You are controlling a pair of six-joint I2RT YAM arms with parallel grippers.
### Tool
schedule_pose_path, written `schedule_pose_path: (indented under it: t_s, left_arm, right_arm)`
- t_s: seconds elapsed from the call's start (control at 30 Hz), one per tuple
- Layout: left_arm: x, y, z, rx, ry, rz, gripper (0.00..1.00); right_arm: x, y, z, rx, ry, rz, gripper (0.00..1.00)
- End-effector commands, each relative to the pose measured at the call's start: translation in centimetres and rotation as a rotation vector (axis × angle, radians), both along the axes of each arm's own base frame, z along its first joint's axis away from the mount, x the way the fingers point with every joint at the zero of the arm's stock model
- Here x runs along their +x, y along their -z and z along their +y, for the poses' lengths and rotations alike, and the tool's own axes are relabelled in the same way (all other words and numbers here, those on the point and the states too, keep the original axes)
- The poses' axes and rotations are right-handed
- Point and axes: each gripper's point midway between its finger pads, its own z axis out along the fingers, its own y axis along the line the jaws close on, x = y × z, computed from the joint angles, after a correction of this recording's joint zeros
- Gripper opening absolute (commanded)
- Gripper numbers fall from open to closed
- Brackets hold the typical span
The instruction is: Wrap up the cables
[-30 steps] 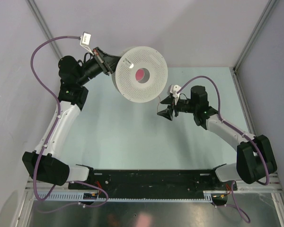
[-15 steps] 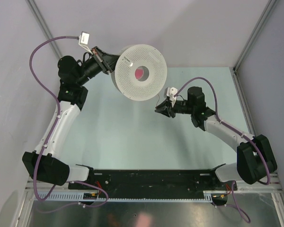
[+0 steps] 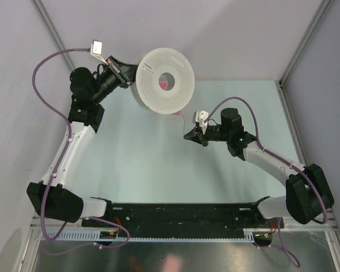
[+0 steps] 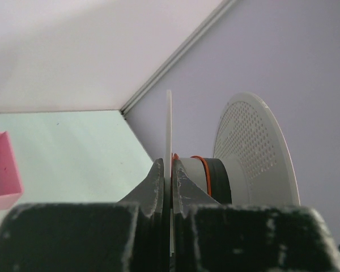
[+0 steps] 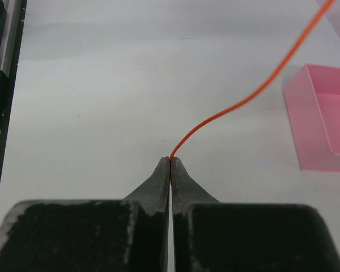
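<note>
The fingers point(image 5: 158, 182) of the right gripper point(image 5: 170, 164) are pressing flat together, pinching the end of the orange wire point(image 5: 243, 102) right at their tips. From that pinch the wire is rising in a loose curve up and to the right, out of the wrist view. In the overhead view it is showing only as a faint red thread point(image 3: 180, 117) running toward the spool point(image 3: 153, 85). The rest of it is sitting as a few turns around the spool's dark hub point(image 4: 218, 178).

The left gripper point(image 4: 171, 167) is clamping the thin edge of the spool's near flange point(image 4: 169, 127) between closed fingers. It is holding the white perforated spool in the air near the middle of the desk point(image 3: 141, 164), toward its far side. A pink box point(image 5: 323, 119) is lying on the desk beyond the right gripper, clear of the wire.

The wire is looking very light and limp, with just enough spring to hold a curve. It will likely be slipping easily through smooth fingertips, and kinking or snapping under a hard tug. A grip near the free end, as it is now, seems best, with gentle tension as the turns are laid. The spool is looking rigid and light, though its flange is thin, so taking it at the rim is probably flexing it a little.
</note>
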Motion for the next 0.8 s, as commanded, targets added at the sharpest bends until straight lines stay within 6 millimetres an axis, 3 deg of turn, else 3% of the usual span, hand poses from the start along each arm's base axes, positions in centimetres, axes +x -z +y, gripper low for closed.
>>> schedule_pose_path:
  t_s: [0.0, 0.2, 0.4, 0.6, 0.77]
  left_arm:
    - [0.9, -0.8, 2.4, -0.054, -0.167, 0.058, 0.0]
    - [3.2, 3.5, 4.0, 0.038, -0.358, 0.235, 0.0]
    - [4.3, 8.6, 4.1, 0.219, -0.514, 0.369, 0.0]
    - [4.0, 12.8, 2.2, 0.479, -0.555, 0.348, 0.0]
    - [2.6, 15.9, -0.2, 0.637, -0.471, 0.31, 0.0]
  right_arm:
    - [-1.8, -2.1, 0.6, -0.005, -0.025, -0.1, 0.0]
    - [-4.1, -4.5, 1.6, -0.035, -0.027, -0.243, 0.0]
    - [-5.7, -7.8, 2.9, -0.08, -0.048, -0.455, 0.0]
    - [-4.9, -11.4, 4.2, -0.111, -0.022, -0.632, 0.0]
    - [-3.5, -14.8, 5.1, -0.076, 0.042, -0.739, 0.0]
